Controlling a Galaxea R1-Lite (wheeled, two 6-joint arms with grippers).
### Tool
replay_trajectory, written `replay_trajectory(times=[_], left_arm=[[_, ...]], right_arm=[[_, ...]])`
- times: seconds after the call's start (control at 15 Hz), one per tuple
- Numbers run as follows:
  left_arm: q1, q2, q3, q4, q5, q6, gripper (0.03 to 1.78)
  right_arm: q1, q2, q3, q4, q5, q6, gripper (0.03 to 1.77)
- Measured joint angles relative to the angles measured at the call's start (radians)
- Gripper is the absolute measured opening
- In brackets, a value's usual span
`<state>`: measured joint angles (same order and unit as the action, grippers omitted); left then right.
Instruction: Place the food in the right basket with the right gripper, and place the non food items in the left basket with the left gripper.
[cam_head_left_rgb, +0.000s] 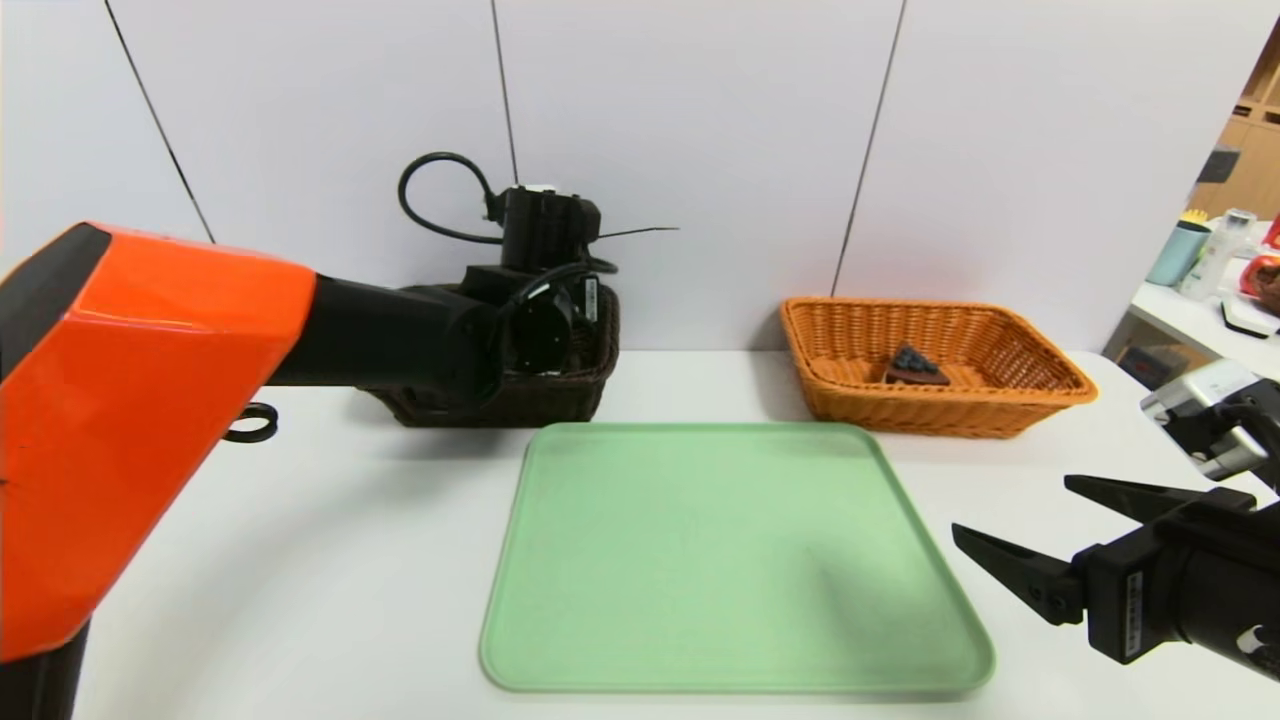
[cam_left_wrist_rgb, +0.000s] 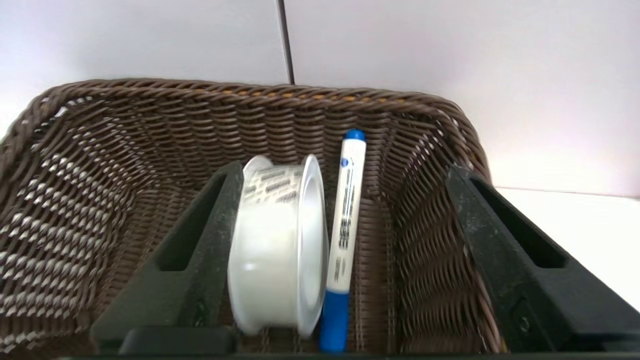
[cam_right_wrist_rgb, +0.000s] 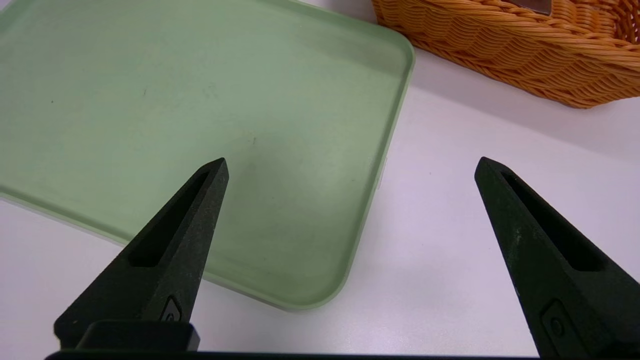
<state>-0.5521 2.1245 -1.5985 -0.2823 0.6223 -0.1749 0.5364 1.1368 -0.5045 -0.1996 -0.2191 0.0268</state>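
The left gripper (cam_left_wrist_rgb: 340, 170) reaches into the dark brown basket (cam_left_wrist_rgb: 125, 130) at the far left of the white table (cam_head_left_rgb: 300, 560). Its two fingers stand wide apart and grip nothing. Between them, on the basket floor, lies the tape roll (cam_left_wrist_rgb: 275, 250), standing on its edge and right up against one finger (cam_left_wrist_rgb: 200, 240); whether it actually touches that finger is hard to say from this angle. Just beside the roll, on its other side, lies the white marker (cam_left_wrist_rgb: 347, 215) with its blue cap (cam_left_wrist_rgb: 334, 320) pointing toward the gripper. The second finger (cam_left_wrist_rgb: 505, 260) is well apart from the marker, close to the basket's side wall.

The slice of chocolate cake (cam_head_left_rgb: 915, 366) sits inside the orange basket (cam_head_left_rgb: 1020, 350) at the far right of the table.

The right gripper (cam_head_left_rgb: 1010, 512) hangs over the near right of the table, beside the near right corner of the green tray (cam_head_left_rgb: 720, 550). Its fingers are spread fully and hold nothing.
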Motion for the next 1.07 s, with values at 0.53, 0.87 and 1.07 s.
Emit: replay_trajectory(times=[0.53,0.87,1.07], left_arm=[[-0.017,-0.411,0.544,-0.128,0.031,0.026,1.62],[-0.013,-0.701,0.790,-0.134,0.085,0.048,1.66],[0.037,-0.861,0.917,-0.137,0.096,0.106,1.67]], right_arm=[[-0.012,-0.028,0.002,0.003,-0.059,0.000,1.70],[-0.024,-0.105,0.036,0.028,-0.142,0.000,1.70],[-0.052,-0.173,0.055,0.077,-0.174,-0.001,1.70]])
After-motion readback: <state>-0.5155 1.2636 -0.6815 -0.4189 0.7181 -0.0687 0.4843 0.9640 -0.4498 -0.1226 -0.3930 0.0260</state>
